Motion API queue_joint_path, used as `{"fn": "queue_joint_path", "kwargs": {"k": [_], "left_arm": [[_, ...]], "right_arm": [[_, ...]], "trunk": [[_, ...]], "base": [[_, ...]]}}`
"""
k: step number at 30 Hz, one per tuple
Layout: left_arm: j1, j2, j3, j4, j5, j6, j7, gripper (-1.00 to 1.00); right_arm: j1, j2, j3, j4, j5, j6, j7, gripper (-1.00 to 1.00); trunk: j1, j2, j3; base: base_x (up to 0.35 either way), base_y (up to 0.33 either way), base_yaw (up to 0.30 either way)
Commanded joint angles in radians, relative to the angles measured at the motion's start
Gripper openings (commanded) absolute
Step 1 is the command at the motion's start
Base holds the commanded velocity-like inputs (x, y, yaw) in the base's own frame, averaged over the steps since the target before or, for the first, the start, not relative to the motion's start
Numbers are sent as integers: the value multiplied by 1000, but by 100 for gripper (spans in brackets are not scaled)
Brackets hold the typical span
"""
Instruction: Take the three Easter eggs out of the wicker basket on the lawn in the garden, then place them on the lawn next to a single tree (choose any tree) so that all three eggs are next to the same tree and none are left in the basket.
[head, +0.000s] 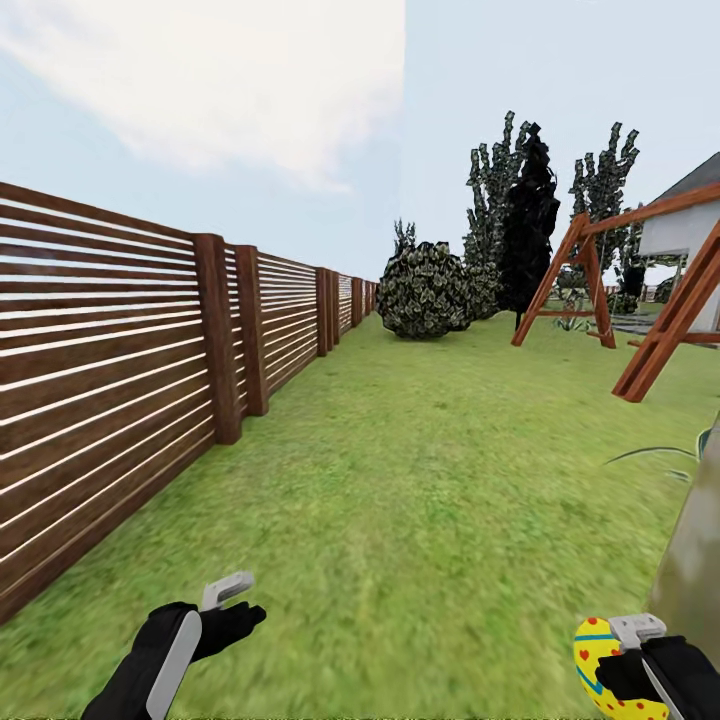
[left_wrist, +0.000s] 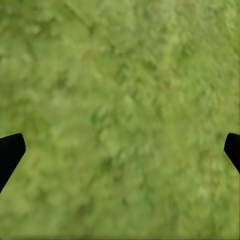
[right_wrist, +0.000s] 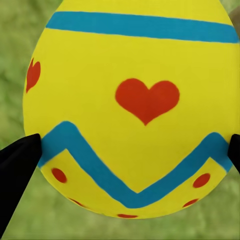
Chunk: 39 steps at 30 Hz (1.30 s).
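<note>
One Easter egg (head: 596, 655), bright yellow with red hearts and blue bands, sits in my right gripper (head: 628, 645) at the bottom right of the head view. The right wrist view has the egg (right_wrist: 135, 105) up close, with a black fingertip (right_wrist: 17, 165) pressed on each side and my right gripper (right_wrist: 131, 162) shut on it. A pale grey-green tree trunk (head: 695, 560) rises just right of that hand. My left gripper (head: 228, 592) hangs low over the lawn (head: 420, 500); its fingers (left_wrist: 10, 152) stand wide apart over bare grass, left gripper (left_wrist: 120, 155) open. The wicker basket is out of view.
A brown slat fence (head: 110, 400) runs along the left side. A round dark bush (head: 425, 292) and a dark tall tree (head: 527, 225) stand at the far end. A wooden swing frame (head: 655, 330) is at the right, with thin plant leaves (head: 650, 455) near the trunk.
</note>
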Motion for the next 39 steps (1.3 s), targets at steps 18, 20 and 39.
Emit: {"fn": "queue_joint_path", "kwargs": {"k": [18, 20, 39], "left_arm": [[-1, -2, 1, -1, 11, 4, 9, 100], [-1, -1, 1, -2, 11, 4, 9, 100], [-1, 0, -1, -2, 11, 4, 9, 100]], "right_arm": [[0, 22, -1, -1, 15, 6, 8, -100], [0, 22, -1, -1, 15, 6, 8, -100], [0, 25, 0, -1, 16, 6, 7, -100]], "trunk": [[49, -86, -62], [49, -87, -70], [58, -91, -143]], "base": [[0, 0, 0], [0, 0, 0], [0, 0, 0]]}}
